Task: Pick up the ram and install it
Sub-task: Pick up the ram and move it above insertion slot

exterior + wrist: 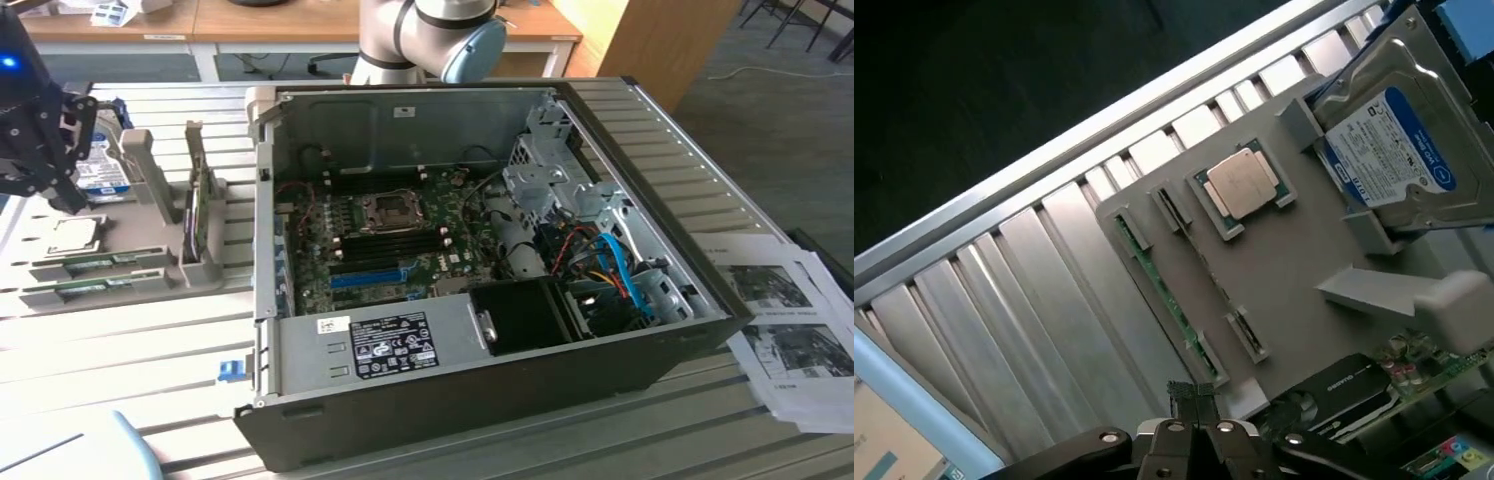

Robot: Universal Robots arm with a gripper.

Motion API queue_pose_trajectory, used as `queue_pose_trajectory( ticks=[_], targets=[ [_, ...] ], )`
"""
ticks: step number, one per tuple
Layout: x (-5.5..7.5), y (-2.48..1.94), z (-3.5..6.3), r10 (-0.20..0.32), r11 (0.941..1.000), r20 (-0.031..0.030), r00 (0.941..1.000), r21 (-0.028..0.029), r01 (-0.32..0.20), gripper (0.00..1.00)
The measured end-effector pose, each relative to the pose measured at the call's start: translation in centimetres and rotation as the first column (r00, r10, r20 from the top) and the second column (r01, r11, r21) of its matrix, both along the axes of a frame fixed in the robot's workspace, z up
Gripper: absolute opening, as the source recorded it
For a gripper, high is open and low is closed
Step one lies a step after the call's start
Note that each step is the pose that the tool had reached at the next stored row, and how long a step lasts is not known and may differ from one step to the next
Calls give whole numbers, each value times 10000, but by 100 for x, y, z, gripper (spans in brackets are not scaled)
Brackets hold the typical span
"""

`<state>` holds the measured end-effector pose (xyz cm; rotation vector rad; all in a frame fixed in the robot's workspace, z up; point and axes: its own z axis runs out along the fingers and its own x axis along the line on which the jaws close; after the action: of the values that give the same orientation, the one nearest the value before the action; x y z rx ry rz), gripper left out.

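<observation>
My gripper (pixel 1196 425) hangs above the grey parts holder (pixel 1294 270), its fingers close together and empty. In the exterior view the black gripper (pixel 40 150) is high at that view's far left, over the holder (pixel 120 275) and well away from the open computer case (pixel 467 270). Two green ram sticks lie in the holder's slots. The motherboard (pixel 387 240) lies inside the case, with black slot strips (pixel 400 240) and a bright-blue slot strip (pixel 363 277).
The holder also carries a CPU (pixel 1242 184), a hard drive (pixel 1389 150) and a graphics card (pixel 1344 385). Printed sheets (pixel 787 320) lie at the exterior view's right. Drive cages and blue cables (pixel 614 270) crowd the case's right side. The arm's base (pixel 427 35) stands behind the case.
</observation>
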<state>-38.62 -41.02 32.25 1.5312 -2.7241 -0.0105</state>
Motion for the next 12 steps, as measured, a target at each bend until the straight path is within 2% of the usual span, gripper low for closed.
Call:
queue_pose_trajectory(
  ticks=[3, 6, 9, 12],
  targets=[
    [0, 0, -3, 555, 9985, 0, 9985, 0, -555, 9],
    [0, 0, -6, 1093, 9940, 1, 9940, 0, -1093, 9],
    [0, 0, -9, 1627, 9867, 1, 9867, 0, -1627, 9],
    [0, 0, -13, 2168, 9762, 1, 9762, 0, -2168, 9]
  ],
)
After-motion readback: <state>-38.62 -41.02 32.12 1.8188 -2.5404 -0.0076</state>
